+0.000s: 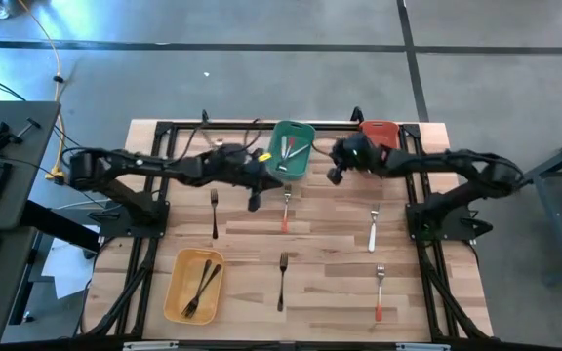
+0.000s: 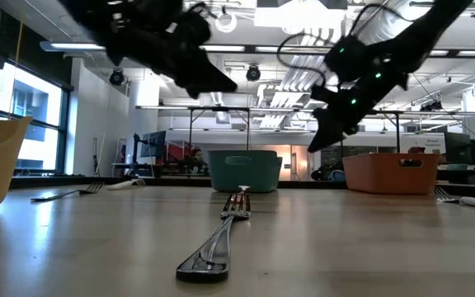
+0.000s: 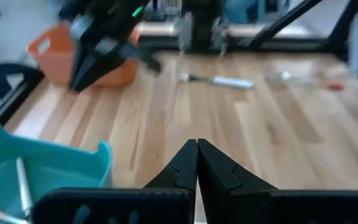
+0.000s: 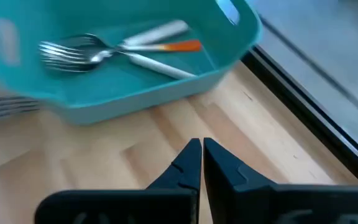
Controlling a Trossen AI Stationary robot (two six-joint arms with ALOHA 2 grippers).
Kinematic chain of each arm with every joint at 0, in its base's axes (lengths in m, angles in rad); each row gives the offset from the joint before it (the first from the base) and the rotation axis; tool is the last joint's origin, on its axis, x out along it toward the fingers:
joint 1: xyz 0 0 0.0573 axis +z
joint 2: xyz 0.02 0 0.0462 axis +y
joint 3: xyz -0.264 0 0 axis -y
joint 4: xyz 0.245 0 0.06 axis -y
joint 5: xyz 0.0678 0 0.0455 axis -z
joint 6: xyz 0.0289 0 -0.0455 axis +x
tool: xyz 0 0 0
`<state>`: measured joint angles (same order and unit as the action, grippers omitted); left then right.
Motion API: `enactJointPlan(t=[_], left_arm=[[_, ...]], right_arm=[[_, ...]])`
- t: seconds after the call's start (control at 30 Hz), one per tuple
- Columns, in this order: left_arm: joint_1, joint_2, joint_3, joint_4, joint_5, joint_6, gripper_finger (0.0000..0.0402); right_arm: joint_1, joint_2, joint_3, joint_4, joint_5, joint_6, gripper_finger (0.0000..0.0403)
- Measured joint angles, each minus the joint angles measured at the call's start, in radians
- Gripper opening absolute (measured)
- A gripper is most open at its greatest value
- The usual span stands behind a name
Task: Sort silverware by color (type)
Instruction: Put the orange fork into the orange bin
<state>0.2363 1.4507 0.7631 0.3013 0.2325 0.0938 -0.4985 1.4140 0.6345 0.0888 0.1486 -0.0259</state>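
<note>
- Yellow bin (image 1: 192, 284) at the wooden table's (image 1: 330, 283) left front holds two black forks (image 1: 201, 289).
- Left gripper (image 1: 255, 202), fingers pressed together and empty, hangs beside the green bin (image 1: 292, 148), which holds what look like forks and a spoon.
- Right gripper (image 1: 336, 175), also closed and empty, hangs between the green bin and the red bin (image 1: 380, 130).
- Loose forks (image 1: 282, 280) lie scattered across the boards.
- Behind the table: an open room with windows and ceiling lights.

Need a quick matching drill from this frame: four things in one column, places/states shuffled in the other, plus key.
Things:
1. yellow bin
2. green bin
3. left gripper
4. red-handled fork

Places/states:
A. shut, empty, above the table next to the green bin
B. holds two black forks
C. loose on the table, near corner on the right arm's side
D. holds white-handled silverware and one piece with an orange-red handle

Pairs: 1-B, 2-D, 3-A, 4-C
</note>
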Motion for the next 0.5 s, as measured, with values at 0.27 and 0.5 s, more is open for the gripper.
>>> enactJointPlan(t=[0.27, 0.5], left_arm=[[-0.01, -0.19, -0.247, 0.217, 0.0, -0.093, 0.0], [-0.007, -0.293, -0.347, 0.259, -0.037, -0.104, 0.0]], right_arm=[[-0.093, 0.225, 0.17, -0.025, -0.106, 0.011, 0.0], [-0.098, 0.336, 0.284, -0.034, -0.113, 0.011, 0.0]])
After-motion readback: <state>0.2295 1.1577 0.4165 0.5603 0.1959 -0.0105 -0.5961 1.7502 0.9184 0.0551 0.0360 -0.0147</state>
